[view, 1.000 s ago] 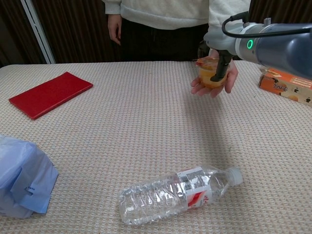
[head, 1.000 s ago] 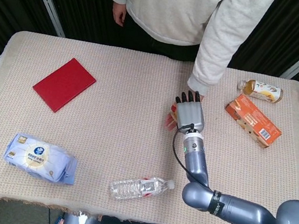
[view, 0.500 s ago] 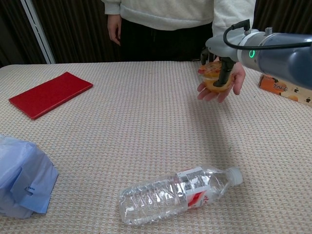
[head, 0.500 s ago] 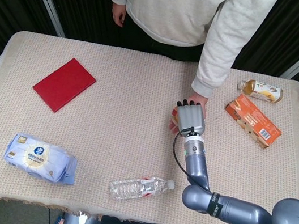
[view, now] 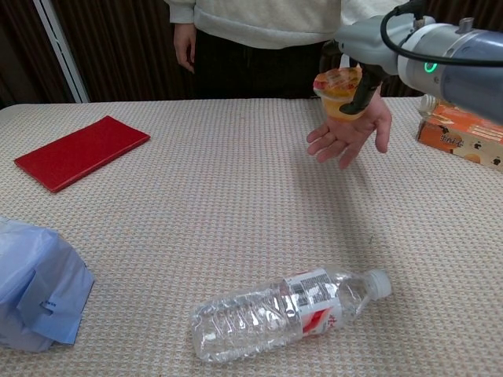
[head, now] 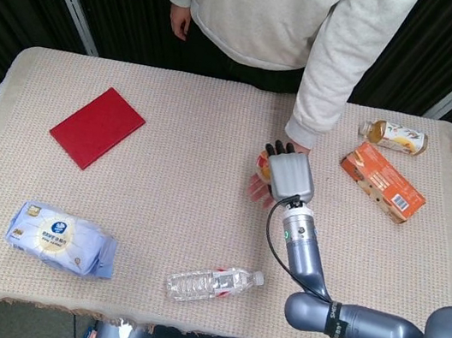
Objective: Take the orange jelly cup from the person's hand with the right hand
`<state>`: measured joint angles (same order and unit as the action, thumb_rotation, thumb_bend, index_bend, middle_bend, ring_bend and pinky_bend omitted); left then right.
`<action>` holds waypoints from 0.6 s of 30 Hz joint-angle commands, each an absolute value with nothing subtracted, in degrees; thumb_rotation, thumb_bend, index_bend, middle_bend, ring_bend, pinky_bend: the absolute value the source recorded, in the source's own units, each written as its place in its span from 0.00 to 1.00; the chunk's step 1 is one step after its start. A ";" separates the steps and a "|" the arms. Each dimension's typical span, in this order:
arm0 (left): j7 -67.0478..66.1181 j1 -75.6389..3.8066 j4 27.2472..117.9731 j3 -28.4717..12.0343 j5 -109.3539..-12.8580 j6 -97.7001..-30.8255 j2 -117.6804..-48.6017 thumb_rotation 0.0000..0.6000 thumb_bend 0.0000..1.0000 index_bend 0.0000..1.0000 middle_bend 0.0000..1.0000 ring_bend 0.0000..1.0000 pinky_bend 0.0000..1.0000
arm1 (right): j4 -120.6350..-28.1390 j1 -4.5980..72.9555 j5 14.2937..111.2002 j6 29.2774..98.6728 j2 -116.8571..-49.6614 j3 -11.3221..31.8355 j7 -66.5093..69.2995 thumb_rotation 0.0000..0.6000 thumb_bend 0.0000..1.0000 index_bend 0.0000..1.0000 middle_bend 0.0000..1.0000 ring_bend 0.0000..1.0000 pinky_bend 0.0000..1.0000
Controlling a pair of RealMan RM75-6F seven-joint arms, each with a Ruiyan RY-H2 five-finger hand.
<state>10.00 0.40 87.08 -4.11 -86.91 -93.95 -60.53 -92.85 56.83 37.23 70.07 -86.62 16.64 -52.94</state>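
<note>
The orange jelly cup [view: 339, 93] has a red-and-orange foil lid and hangs in the air in the chest view. My right hand [view: 363, 67] grips it from above, thumb down its right side. Just below it the person's hand [view: 347, 135] lies palm up with fingers spread, no longer touching the cup. In the head view my right hand [head: 290, 174] covers the cup almost wholly; only a sliver of the jelly cup [head: 264, 161] shows at its left edge, above the person's hand [head: 258, 187]. Of my left hand only a black fingertip shows, at the head view's left edge.
A clear water bottle [view: 289, 310] lies on its side near the front edge. A red booklet [head: 97, 127] lies at the back left, a blue wipes pack [head: 61, 239] at the front left. An orange carton [head: 382, 181] and a drink bottle [head: 394, 136] lie at the back right.
My right hand has lifted the jelly cup up off the person's palm. The person's hand has opened flat and dropped slightly below the cup.
</note>
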 commanded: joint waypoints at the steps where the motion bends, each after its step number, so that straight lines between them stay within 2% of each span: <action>1: 10.04 0.43 87.10 -4.15 -87.01 -94.12 -60.51 1.00 0.00 0.02 0.00 0.00 0.00 | -97.86 55.00 38.88 72.11 -82.99 15.96 -52.67 1.00 0.37 0.70 0.63 0.55 0.57; 5: 10.19 0.50 87.10 -4.32 -87.14 -94.60 -60.59 1.00 0.00 0.03 0.00 0.00 0.00 | -103.37 52.24 40.59 74.15 -78.75 14.26 -52.02 1.00 0.37 0.70 0.63 0.55 0.57; 12: 9.35 0.51 86.83 -4.41 -87.40 -94.99 -60.91 1.00 0.00 0.03 0.00 0.00 0.00 | -112.02 43.27 48.72 77.22 -70.45 7.02 -44.99 1.00 0.37 0.70 0.63 0.55 0.57; 18: 8.12 0.48 86.81 -4.51 -87.50 -95.25 -61.29 1.00 0.00 0.03 0.00 0.00 0.00 | -112.64 37.18 55.19 78.20 -70.21 0.97 -39.05 1.00 0.37 0.69 0.61 0.54 0.56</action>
